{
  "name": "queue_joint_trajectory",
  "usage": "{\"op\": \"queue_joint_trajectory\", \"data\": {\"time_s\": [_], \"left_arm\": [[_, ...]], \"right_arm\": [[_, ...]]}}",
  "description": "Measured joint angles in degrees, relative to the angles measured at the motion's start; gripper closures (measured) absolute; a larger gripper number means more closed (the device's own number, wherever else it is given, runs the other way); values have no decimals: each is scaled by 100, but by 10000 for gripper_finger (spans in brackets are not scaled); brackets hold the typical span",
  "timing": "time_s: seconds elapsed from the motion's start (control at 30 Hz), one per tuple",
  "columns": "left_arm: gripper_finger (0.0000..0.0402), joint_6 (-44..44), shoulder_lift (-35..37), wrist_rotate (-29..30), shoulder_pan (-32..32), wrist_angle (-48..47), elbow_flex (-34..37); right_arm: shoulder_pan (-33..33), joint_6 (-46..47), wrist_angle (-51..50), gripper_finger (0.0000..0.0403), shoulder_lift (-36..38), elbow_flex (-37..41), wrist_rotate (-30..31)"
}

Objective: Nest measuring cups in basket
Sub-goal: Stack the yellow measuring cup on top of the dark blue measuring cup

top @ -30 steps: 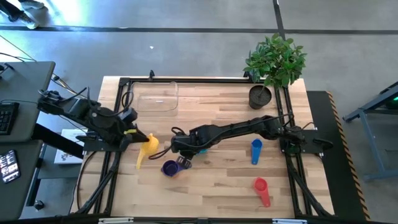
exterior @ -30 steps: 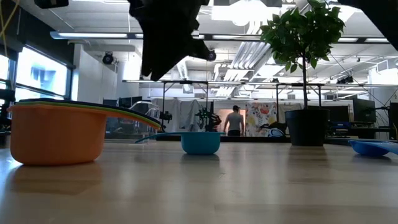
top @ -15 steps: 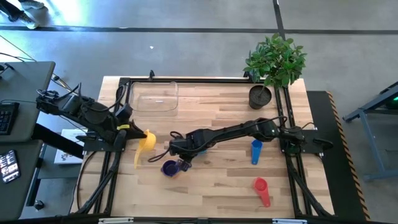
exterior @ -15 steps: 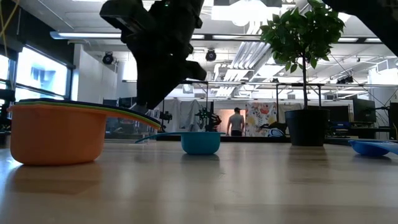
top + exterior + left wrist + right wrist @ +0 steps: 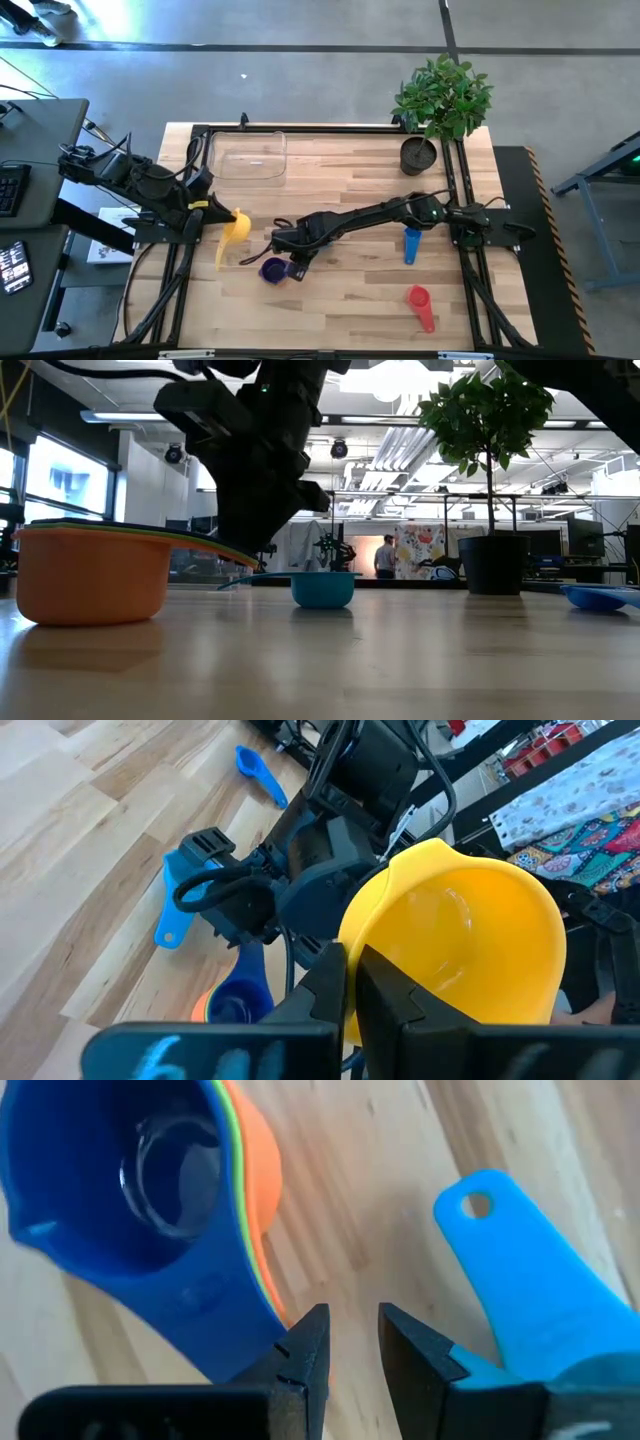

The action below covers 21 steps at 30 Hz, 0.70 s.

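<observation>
We see the left gripper point(image 5: 203, 207) at the left edge of the surface point(image 5: 350, 300), its fingers clamped on the handle of the yellow cup point(image 5: 236, 228), which hangs just inside the surface's left side in the high view. The right gripper point(image 5: 283, 243) reaches across to the lower centre, over the nested stack point(image 5: 272, 269) with the dark blue cup on top and orange and green beneath; in the right wrist view its fingers point(image 5: 305, 1350) stand a little apart with only bare wood between them, holding nothing, the stack's handle to one side and a light blue cup point(image 5: 530, 1300) to the other. The basket point(image 5: 248, 155) sits empty in the upper left, well apart from the stack. Another blue cup point(image 5: 411, 243) and the red cup point(image 5: 420, 303) lie loose at the lower right. We judge the step to be the right arm settling onto the stack's handle; next it must shift sideways so the fingers straddle that handle before closing.
</observation>
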<state>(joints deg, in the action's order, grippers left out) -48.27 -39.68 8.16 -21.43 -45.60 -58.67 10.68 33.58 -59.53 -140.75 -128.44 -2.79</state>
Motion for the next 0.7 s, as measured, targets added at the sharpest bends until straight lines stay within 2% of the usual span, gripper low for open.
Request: {"op": "queue_joint_trajectory", "data": {"time_s": [0.2,0.7], "left_arm": [[398,13,0,-2,0,0,0],[396,4,0,-4,0,0,0]], "right_arm": [[111,225,2,322,-48,0,-221],[486,1007,519,322,-46,0,-170]]}}
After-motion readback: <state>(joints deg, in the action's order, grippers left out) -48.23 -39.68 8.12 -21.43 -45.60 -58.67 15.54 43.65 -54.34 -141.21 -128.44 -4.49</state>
